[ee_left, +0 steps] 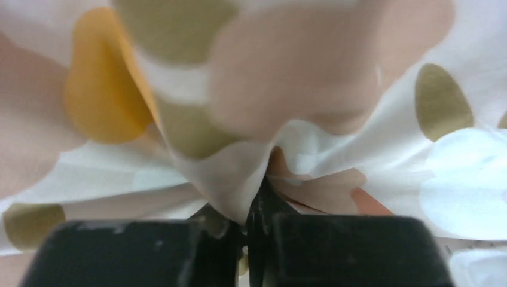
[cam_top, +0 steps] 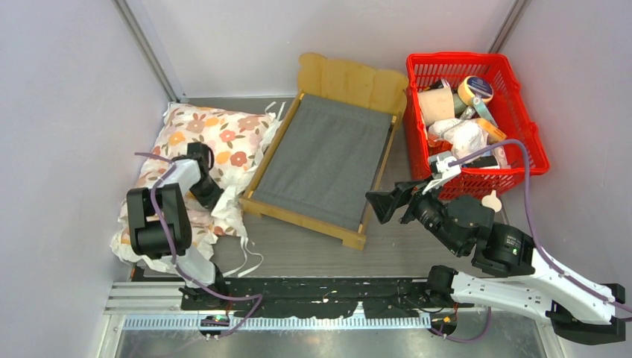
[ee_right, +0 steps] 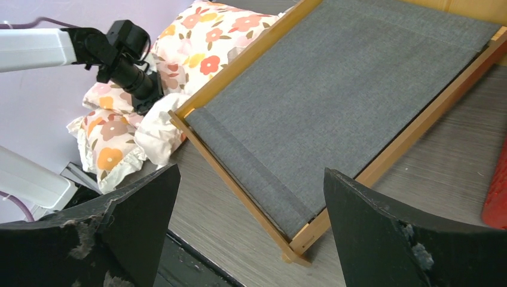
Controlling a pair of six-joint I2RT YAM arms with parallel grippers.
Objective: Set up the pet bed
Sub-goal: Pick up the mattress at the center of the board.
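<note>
1. Pinching a fold of the floral cushion, the left hand is clenched on the fabric; its wrist view shows the cloth drawn down between the two fingers.
2. The right hand is released, with its fingers spread wide and nothing between them. It hovers above the table.
3. The pet bed stands just to the right of the left hand and just ahead and to the left of the right hand. Its near right corner is closest to the right hand's fingers.
4. Done so far, judging by the layout: the frame is upright on the table with its headboard at the far end, and its grey sleeping surface is bare.
5. Left to do, most likely: the cushion is not yet on the bed. It lies beside the frame under the left hand, bunched against the bed's left rail, so it probably has to be lifted over and spread out.
6. In the way: the low side rail sits between the left hand and the sleeping surface, and the cushion's white ties trail loose on the table near that hand, where they could snag.
7. A red basket full of odds and ends stands beyond the right hand, close against the bed's right side.
</note>
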